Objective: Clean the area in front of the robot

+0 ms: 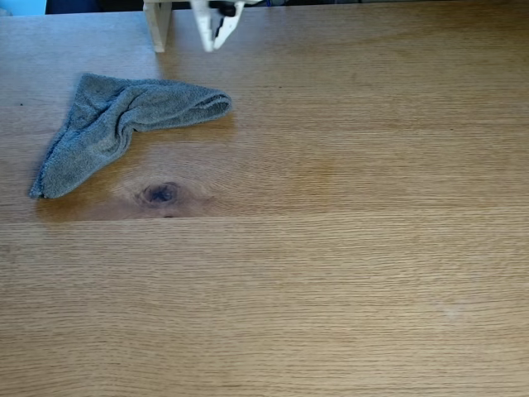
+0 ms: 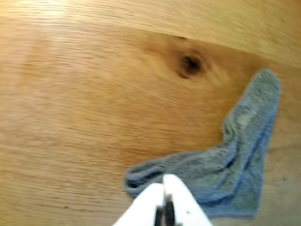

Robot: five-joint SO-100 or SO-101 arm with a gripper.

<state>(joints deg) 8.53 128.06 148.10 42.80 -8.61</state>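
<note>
Nothing of the cleaning looks done yet, judging by how things lie. At the left of the fixed view the cloth (image 1: 124,124) lies bunched in a bent, boomerang shape on the desk (image 1: 331,273), one arm trailing toward the lower left and the other reaching right toward the upper middle of the frame, and nothing grips it. Just below it, left of centre, sits the dark knot (image 1: 161,193) in the wood. Moving right along the top edge, a pale wooden post (image 1: 157,23) stands beside the robot (image 1: 216,23), whose white tip hangs above the desk a little past the cloth's right end. Far over in the lower right there is a faint pale smudge (image 1: 450,312), well apart from both cloth and arm; it may be the mark to wipe, though it is too faint to be sure. In the wrist view the knot (image 2: 190,64) shows at upper centre and the cloth (image 2: 235,165) spreads across the lower right, with the end effector (image 2: 164,209) rising from the bottom edge over the cloth's near end, its two white fingers pressed together and empty. Still to come, as I judge it: opening, taking up the cloth, and wiping the area before the arm.
</note>
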